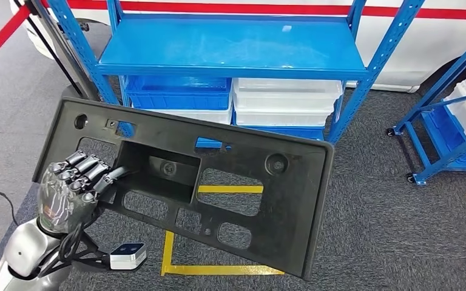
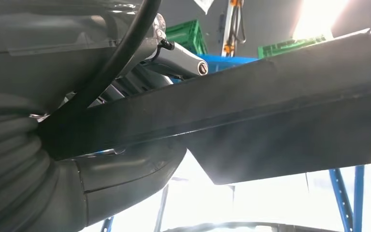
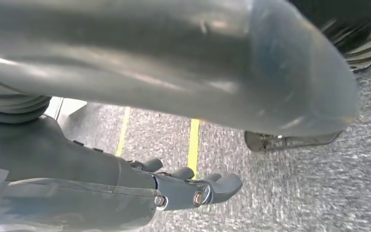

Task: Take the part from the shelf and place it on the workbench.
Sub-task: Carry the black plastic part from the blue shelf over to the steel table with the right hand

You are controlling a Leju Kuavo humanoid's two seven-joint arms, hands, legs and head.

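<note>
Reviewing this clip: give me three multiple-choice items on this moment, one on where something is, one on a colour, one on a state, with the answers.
1. Where is the black part?
A. lying on the shelf's top board
B. held up in front of the shelf
C. flat on the floor

2. What colour is the shelf frame?
A. blue
B. green
C. white

3. What is the left hand doing?
A. hanging free beside the body
B. pressing a white bin
C. gripping the part's edge

Answers: 1 B, the head view shows the part tilted in the air, off the shelf. 2 A, its posts and boards are blue. 3 C, the fingers curl over the part's left end.
</note>
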